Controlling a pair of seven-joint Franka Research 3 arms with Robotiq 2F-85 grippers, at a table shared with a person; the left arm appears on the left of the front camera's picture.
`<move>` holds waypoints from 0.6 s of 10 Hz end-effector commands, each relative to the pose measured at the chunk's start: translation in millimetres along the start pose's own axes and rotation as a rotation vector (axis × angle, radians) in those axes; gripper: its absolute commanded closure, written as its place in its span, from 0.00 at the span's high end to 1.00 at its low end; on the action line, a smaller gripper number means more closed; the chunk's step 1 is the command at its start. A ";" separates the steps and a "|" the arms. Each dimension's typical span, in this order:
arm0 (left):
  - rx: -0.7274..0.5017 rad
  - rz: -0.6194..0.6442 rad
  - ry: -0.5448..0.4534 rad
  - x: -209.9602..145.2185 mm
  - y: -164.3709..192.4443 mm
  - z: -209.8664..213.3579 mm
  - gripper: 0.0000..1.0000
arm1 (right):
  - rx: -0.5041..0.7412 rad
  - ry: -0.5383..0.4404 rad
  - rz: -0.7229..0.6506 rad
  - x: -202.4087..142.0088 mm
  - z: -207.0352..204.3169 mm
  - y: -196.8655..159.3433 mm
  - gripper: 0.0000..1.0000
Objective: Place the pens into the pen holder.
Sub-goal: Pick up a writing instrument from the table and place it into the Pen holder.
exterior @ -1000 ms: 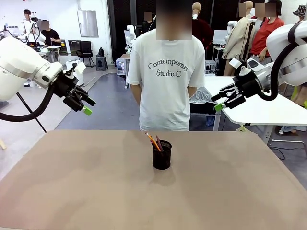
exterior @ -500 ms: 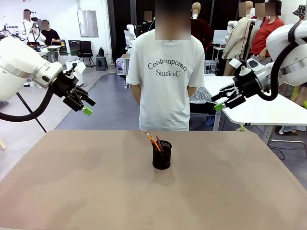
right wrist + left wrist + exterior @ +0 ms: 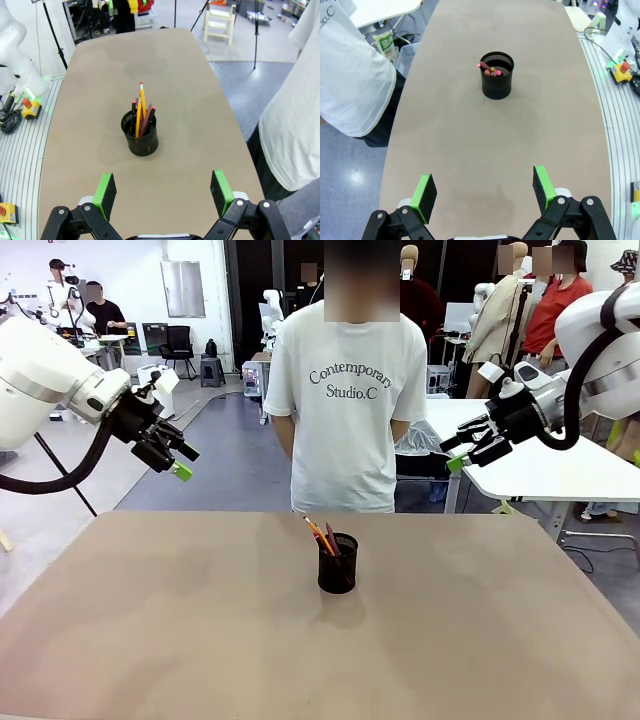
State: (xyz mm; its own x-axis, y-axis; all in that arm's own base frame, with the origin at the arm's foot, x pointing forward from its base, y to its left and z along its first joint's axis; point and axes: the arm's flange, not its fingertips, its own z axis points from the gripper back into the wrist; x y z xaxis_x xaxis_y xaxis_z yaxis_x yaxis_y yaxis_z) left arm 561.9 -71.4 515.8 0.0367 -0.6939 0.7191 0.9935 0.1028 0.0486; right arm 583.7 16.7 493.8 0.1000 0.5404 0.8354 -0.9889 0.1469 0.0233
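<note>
The small black cylindrical mesh pen holder point(image 3: 338, 563) is standing upright near the middle of the plain tan tabletop point(image 3: 150, 620), a little toward the person's side. The thin pencil-like pens point(image 3: 322, 536) are sitting inside it, orange-yellow ones and dark reddish-brown ones bunched together, tips sticking out above the rim and leaning toward the robot's left in the front view. In the right wrist view the pens point(image 3: 141, 115) are showing clearly: an orange-yellow one rising highest, a second orange-yellow one lower, dark ones beside them, all inside the holder point(image 3: 141, 138). In the left wrist view the holder point(image 3: 497, 76) is sitting well ahead of the fingers, with pen ends point(image 3: 490, 69) poking over its rim.

The left gripper point(image 3: 182, 463) is hanging in the air above the left part of the tabletop, jaws spread wide, gripping nothing. In its own wrist view the left gripper point(image 3: 485, 190) is showing both green pads point(image 3: 426, 190) far apart over bare tabletop. The right gripper point(image 3: 455, 454) is hanging up on the right side, above the right part of the tabletop, also spread wide and empty. In its own wrist view the right gripper point(image 3: 162, 188) is likewise showing bare table between the pads point(image 3: 220, 185).

A person in a white printed T-shirt point(image 3: 347, 410) is standing at the far edge, directly behind the holder, hands hidden behind the back.
</note>
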 end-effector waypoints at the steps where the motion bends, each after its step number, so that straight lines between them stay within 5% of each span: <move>1: 0.004 -0.001 0.001 0.4 0.0 1.7 1.00 | -0.002 0.000 0.005 2.2 1.0 -0.2 1.00; 6: 0.004 -0.001 0.001 0.4 0.0 1.7 1.00 | -0.002 0.000 0.005 2.2 1.0 -0.2 1.00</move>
State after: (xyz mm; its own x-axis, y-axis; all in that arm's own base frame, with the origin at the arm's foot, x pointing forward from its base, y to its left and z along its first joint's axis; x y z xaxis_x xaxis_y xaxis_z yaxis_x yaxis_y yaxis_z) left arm 561.9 -71.4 515.8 0.0367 -0.6939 0.7191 0.9935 0.1028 0.0486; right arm 583.7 16.7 493.8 0.1000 0.5404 0.8354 -0.9889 0.1469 0.0233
